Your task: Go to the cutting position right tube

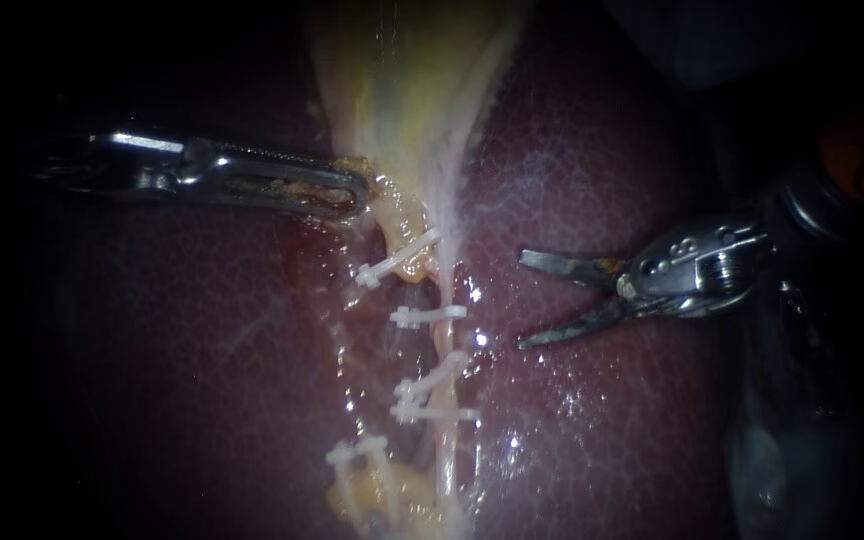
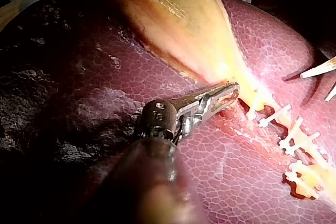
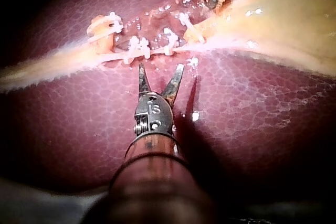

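Note:
The pale yellow gallbladder (image 1: 402, 90) narrows downward into two thin tubes over the dark red liver (image 1: 612, 430). The right tube (image 1: 444, 345) carries several white clips (image 1: 428, 315). The left tube has one clip (image 1: 397, 262) near the gallbladder and two (image 1: 357, 452) lower down. My left instrument (image 1: 352, 192) is shut on the gallbladder's neck, as the left wrist view (image 2: 227, 94) also shows. My right instrument (image 1: 524, 300) hovers to the right of the clipped tube, its two blades open and pointing at it without touching. In the right wrist view the blades (image 3: 160, 69) sit just short of the clips (image 3: 137, 48).
Wet liver surface (image 3: 252, 119) surrounds the tubes on both sides. A lump of yellow tissue (image 1: 392, 495) lies at the tubes' lower end. The right instrument's dark shaft (image 1: 812, 230) fills the right edge of the endoscope view.

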You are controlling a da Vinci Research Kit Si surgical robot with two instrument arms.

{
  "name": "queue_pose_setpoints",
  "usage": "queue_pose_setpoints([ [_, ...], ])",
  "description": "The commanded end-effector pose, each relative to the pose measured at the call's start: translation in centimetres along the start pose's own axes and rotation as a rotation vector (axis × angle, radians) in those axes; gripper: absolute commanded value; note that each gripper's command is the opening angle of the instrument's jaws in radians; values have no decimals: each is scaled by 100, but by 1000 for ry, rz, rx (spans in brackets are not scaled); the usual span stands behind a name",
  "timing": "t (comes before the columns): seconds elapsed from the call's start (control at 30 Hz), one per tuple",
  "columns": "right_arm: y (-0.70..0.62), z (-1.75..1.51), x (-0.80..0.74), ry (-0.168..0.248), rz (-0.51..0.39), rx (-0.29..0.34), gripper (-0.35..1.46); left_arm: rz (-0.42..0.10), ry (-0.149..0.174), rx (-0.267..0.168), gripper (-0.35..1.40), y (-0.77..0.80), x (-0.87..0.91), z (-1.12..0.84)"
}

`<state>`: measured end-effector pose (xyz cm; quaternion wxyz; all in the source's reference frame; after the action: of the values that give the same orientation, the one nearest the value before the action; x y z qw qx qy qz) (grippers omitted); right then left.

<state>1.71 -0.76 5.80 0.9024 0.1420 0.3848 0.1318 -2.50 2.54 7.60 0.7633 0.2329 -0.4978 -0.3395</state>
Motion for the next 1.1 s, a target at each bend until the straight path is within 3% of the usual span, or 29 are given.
queue_pose_setpoints([
  [0.03,0,0,0,0,1,-1,139,0,0,-1,-35,0,0,0],
  [0.27,0,1,0,1,1,2,139,-5,2,8,-35,-5,-9,-15],
  [0.37,0,2,1,0,1,8,139,-13,2,6,-35,-5,-22,-34],
  [0.5,0,3,2,2,1,16,141,-15,-21,-14,-35,-5,-41,-64],
  [0.67,0,4,3,3,1,18,141,-5,-42,-28,-35,-3,-56,-87],
  [0.97,-3,12,6,12,7,49,141,-2,-45,-32,-35,-5,-58,-88],
  [1.1,-8,22,6,21,102,80,141,-2,-45,-33,-35,-6,-58,-87],
])
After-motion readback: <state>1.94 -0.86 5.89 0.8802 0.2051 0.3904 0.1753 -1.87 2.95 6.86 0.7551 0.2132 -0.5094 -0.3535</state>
